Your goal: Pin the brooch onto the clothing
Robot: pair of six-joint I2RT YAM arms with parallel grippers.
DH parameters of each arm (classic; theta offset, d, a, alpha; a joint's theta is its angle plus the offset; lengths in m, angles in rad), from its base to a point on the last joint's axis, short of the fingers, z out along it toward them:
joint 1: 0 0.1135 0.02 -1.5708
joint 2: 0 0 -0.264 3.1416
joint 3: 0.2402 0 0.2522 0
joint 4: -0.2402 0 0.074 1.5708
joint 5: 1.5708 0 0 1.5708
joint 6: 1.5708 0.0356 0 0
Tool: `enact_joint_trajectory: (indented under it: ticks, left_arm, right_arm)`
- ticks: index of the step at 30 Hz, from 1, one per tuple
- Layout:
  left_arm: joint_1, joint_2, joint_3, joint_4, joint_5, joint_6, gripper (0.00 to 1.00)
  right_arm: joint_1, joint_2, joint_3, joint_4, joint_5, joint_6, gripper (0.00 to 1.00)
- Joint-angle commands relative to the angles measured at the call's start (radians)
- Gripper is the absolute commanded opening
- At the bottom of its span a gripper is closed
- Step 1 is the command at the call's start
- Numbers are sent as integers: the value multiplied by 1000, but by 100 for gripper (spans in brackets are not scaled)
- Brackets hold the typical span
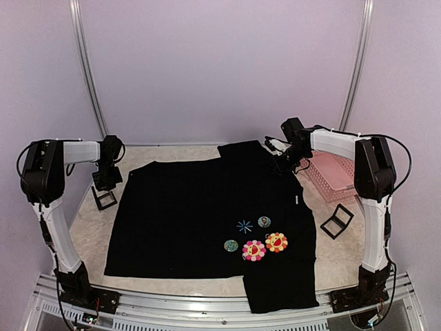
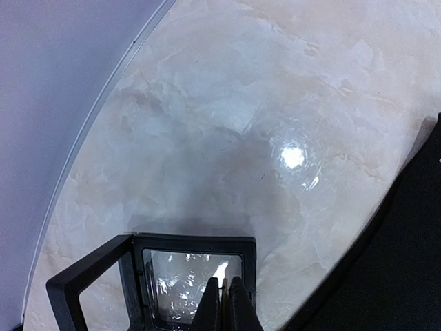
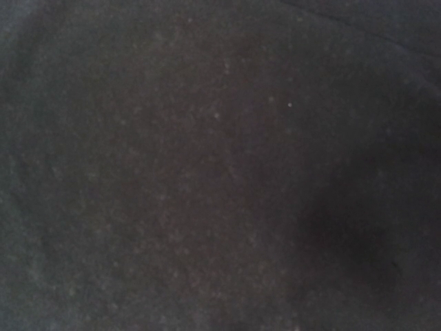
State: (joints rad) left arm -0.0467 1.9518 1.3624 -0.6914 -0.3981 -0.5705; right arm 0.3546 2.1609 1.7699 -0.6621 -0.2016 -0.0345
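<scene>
The black shirt (image 1: 193,221) lies spread flat on the table. On its front are a light-blue star mark (image 1: 244,226), a pink flower badge (image 1: 253,249), an orange flower badge (image 1: 276,242) and two small round badges (image 1: 231,245). My left gripper (image 1: 105,185) is off the shirt's left edge. Its jaws (image 2: 224,303) are shut, tips over a black-framed clear case (image 2: 189,272), with a thin pale sliver between them. My right gripper (image 1: 280,164) is low over the shirt's far right sleeve. Its wrist view shows only black cloth (image 3: 220,165), with the fingers hidden.
A pink basket (image 1: 332,172) stands at the right, behind a second open black frame case (image 1: 337,221). The left case (image 1: 105,198) sits on the marble table (image 2: 262,103) beside the shirt's edge (image 2: 406,248). A straight wall edge runs to the left of the case.
</scene>
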Motion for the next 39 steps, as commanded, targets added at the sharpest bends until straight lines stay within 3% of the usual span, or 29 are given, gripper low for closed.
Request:
enact_joint_trajectory:
  ticks: [1,11,16,19,22,27,30,32,35,39]
  left_arm:
    - [-2,-20,4,-13,-5,5,0]
    - [-32,-94,113,-69,-92,24,0]
    - [-158,-151,235,9,-91,210,0]
    - [-248,-195,307,134,68,359,0]
    - [-312,-229,382,256,405,466,0]
    - [-407,-232,508,383,817,495,0]
    - [-432,-191,590,384,968,482,0]
    - [-444,-171,616,394,1040,469,0]
    - [-468,-175,580,431,1096,474,0]
    - [-535,-259,390,534,1119,505,0]
  right_arm:
    - [5,-21,11,-17,-1,-12,37]
    - [6,-28,39,-22,-28,-10,37]
    - [6,-79,54,26,-154,-23,38]
    - [5,-130,64,72,-265,-41,38]
    - [6,-187,102,107,-396,-54,39]
    - [7,-291,120,292,-729,18,39]
    - [22,-352,46,527,-875,200,39]
    - [47,-386,3,637,-894,274,39]
    - [101,-428,-27,651,-881,280,39]
    - [187,-529,-167,640,-808,246,39]
